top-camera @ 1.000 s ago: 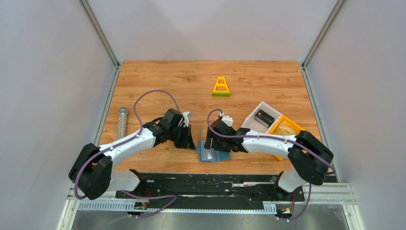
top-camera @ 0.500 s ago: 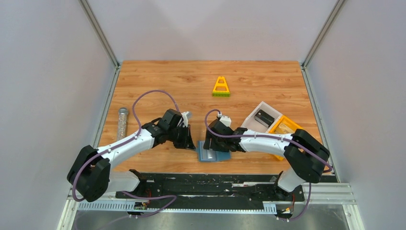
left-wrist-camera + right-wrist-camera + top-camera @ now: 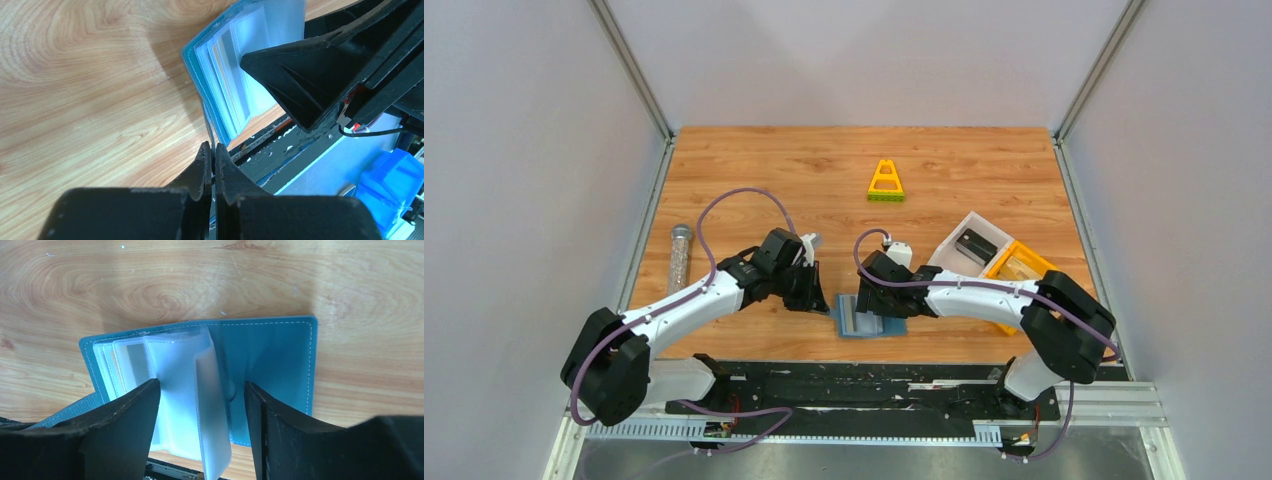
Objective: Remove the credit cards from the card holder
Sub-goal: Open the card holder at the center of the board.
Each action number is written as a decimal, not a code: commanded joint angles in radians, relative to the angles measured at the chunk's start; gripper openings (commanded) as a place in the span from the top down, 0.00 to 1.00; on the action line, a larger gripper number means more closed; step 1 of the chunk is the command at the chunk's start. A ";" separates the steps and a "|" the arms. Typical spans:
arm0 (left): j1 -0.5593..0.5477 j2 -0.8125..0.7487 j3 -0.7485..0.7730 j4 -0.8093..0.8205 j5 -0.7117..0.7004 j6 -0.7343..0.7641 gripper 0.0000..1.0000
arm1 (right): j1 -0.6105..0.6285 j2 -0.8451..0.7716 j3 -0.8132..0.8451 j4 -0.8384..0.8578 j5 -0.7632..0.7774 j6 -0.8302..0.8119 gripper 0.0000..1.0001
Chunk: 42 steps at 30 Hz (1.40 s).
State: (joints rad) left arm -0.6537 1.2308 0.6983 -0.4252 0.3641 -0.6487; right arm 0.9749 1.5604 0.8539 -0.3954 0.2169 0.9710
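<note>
Card holder [image 3: 869,318]: lies open on the desk [image 3: 754,170], at its near edge, between the two arms.
Left pincer [image 3: 212,152]: pressed together on the holder's thin tab [image 3: 208,122].
Right pincer [image 3: 202,390]: apart, straddling the clear sleeves [image 3: 175,380].
Doing it well: hold the tab taut, close on one card's edge rather than the whole sleeve stack, and draw along the pocket.
Hard to see: the credit cards [image 3: 136,362] show only as a grey patch behind plastic, and their number is unclear.

Light-brown wood-grain table [image 3: 754,170] bears an open slate-blue bifold card holder [image 3: 856,318] near its front edge, a yellow triangular plastic frame [image 3: 886,182] farther back, a clear cylindrical tube [image 3: 680,257] at left, and adjoining white plastic bin [image 3: 946,250] and yellow plastic bin [image 3: 1036,262] at right.
</note>
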 commanded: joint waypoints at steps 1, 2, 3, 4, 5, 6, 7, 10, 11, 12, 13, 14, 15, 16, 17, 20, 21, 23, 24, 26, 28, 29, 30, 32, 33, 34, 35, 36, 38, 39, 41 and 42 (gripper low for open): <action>0.002 -0.027 0.018 0.011 -0.002 0.004 1.00 | 0.009 -0.051 0.023 -0.033 0.025 0.001 0.35; 0.001 -0.026 0.018 0.011 -0.001 0.003 1.00 | 0.013 -0.061 0.024 -0.020 0.023 -0.005 0.33; 0.001 -0.024 0.018 0.014 0.000 0.002 1.00 | 0.017 -0.069 0.025 -0.013 0.017 -0.008 0.32; 0.001 -0.025 0.018 0.014 0.001 0.003 1.00 | 0.019 -0.076 0.025 0.000 0.006 -0.014 0.31; 0.001 -0.024 0.018 0.014 0.002 0.002 1.00 | 0.021 -0.081 0.027 0.010 -0.003 -0.019 0.29; 0.002 -0.023 0.019 0.015 0.002 0.002 1.00 | 0.023 -0.083 0.029 0.017 -0.007 -0.022 0.28; 0.002 -0.023 0.020 0.015 0.003 0.003 1.00 | 0.024 -0.082 0.032 0.021 -0.012 -0.025 0.27; 0.002 -0.022 0.021 0.016 0.005 0.002 1.00 | 0.027 -0.064 0.048 0.024 -0.018 -0.030 0.27; 0.002 -0.023 0.021 0.016 0.005 0.002 1.00 | 0.028 -0.054 0.053 0.025 -0.020 -0.030 0.26; 0.002 -0.021 0.021 0.016 0.007 0.002 1.00 | 0.030 -0.044 0.057 0.026 -0.020 -0.031 0.26; 0.002 -0.021 0.021 0.016 0.007 0.003 1.00 | 0.032 -0.034 0.062 0.026 -0.020 -0.031 0.25; 0.002 -0.021 0.023 0.016 0.009 0.003 1.00 | 0.033 -0.023 0.066 0.026 -0.021 -0.031 0.25; 0.001 -0.021 0.023 0.016 0.009 0.003 1.00 | 0.034 -0.012 0.072 0.026 -0.023 -0.032 0.25; 0.002 -0.022 0.023 0.017 0.011 0.003 1.00 | 0.037 -0.001 0.076 0.026 -0.023 -0.033 0.24; 0.002 -0.022 0.023 0.018 0.010 0.002 1.00 | 0.040 0.008 0.081 0.026 -0.023 -0.032 0.24; 0.001 -0.023 0.025 0.016 0.011 0.003 1.00 | 0.046 0.029 0.089 0.026 -0.020 -0.031 0.23; 0.002 -0.023 0.026 0.015 0.010 0.003 1.00 | 0.047 0.035 0.092 0.026 -0.018 -0.033 0.23; 0.002 -0.025 0.025 0.015 0.011 0.003 1.00 | 0.048 0.040 0.090 0.021 -0.009 -0.027 0.24; 0.001 -0.026 0.026 0.013 0.010 0.004 1.00 | 0.049 0.042 0.089 0.021 -0.005 -0.027 0.25; 0.002 -0.026 0.027 0.010 0.008 0.005 1.00 | 0.048 0.043 0.085 0.017 0.002 -0.026 0.29; 0.002 -0.028 0.027 0.008 0.005 0.007 1.00 | 0.048 0.045 0.083 0.007 0.011 -0.024 0.31; 0.002 -0.029 0.027 0.006 0.003 0.006 1.00 | 0.048 0.045 0.081 0.001 0.016 -0.020 0.32; 0.002 -0.029 0.028 0.004 0.000 0.007 1.00 | 0.048 0.045 0.078 -0.005 0.023 -0.018 0.32; 0.002 -0.032 0.029 -0.003 -0.006 0.011 1.00 | 0.048 0.039 0.074 -0.016 0.035 -0.012 0.33; 0.002 -0.033 0.029 -0.005 -0.011 0.012 1.00 | 0.048 0.036 0.073 -0.023 0.041 -0.011 0.34; 0.001 -0.033 0.029 -0.009 -0.013 0.013 1.00 | 0.049 0.034 0.072 -0.031 0.049 -0.010 0.34; 0.001 -0.034 0.029 -0.010 -0.015 0.013 1.00 | 0.048 0.031 0.074 -0.040 0.057 -0.008 0.34; 0.002 -0.036 0.029 -0.011 -0.016 0.014 1.00 | 0.048 0.028 0.074 -0.048 0.064 -0.007 0.34; 0.002 -0.036 0.029 -0.012 -0.017 0.012 1.00 | 0.049 0.023 0.073 -0.061 0.077 -0.003 0.33; 0.002 -0.037 0.029 -0.013 -0.018 0.011 1.00 | 0.049 0.022 0.073 -0.064 0.080 -0.004 0.33; 0.001 -0.038 0.029 -0.013 -0.019 0.011 1.00 | 0.048 0.018 0.073 -0.074 0.088 -0.002 0.33; 0.001 -0.038 0.029 -0.014 -0.019 0.012 1.00 | 0.048 0.017 0.070 -0.077 0.091 0.000 0.33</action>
State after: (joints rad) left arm -0.6537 1.2266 0.6987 -0.4446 0.3485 -0.6464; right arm 1.0206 1.5993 0.9100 -0.4137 0.2428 0.9630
